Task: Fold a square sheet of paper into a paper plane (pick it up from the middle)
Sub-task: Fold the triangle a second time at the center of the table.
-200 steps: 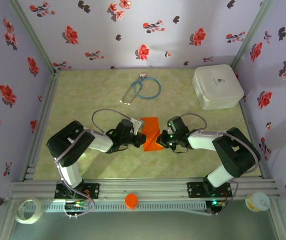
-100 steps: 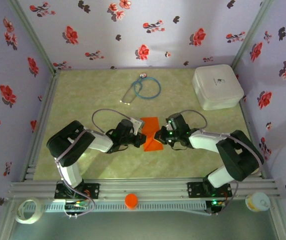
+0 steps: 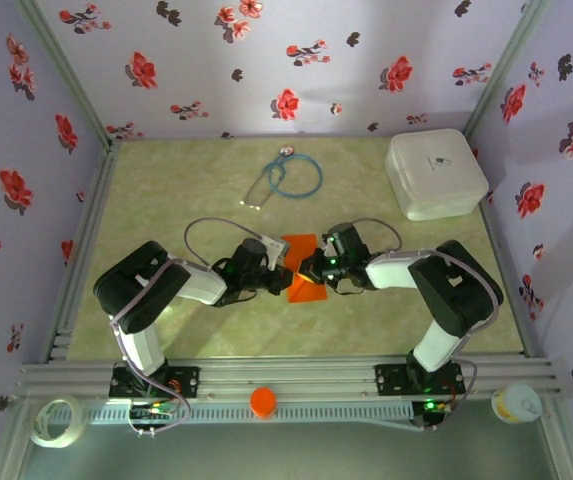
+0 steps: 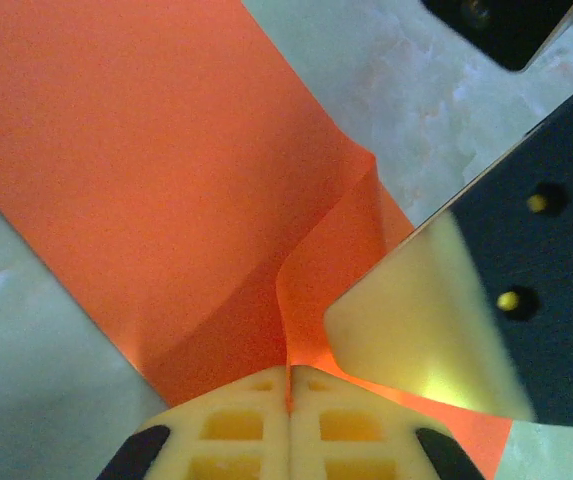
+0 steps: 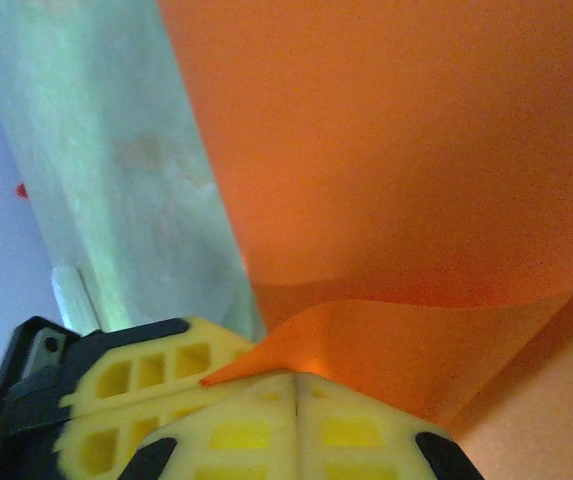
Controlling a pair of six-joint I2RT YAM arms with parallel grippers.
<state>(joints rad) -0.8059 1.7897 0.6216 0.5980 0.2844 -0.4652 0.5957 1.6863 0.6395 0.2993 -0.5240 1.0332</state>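
No text, label, brand or number can be read; a small dark mark (image 3: 434,160) on the white box (image 3: 446,190) is too small to decipher

Square sheet of paper (image 4: 136,170): thin orange paper, matt, smooth, one soft raised crease.
Left gripper (image 4: 288,380), right gripper (image 5: 294,385): fingers of pale yellow moulded plastic, cellular, dull finish.
Table surface (image 3: 166,190): greenish marbled sheet, faint sheen.
White box (image 3: 436,172), far right corner: smooth satin plastic.
Near-edge rail (image 3: 296,378): bare grooved metal.
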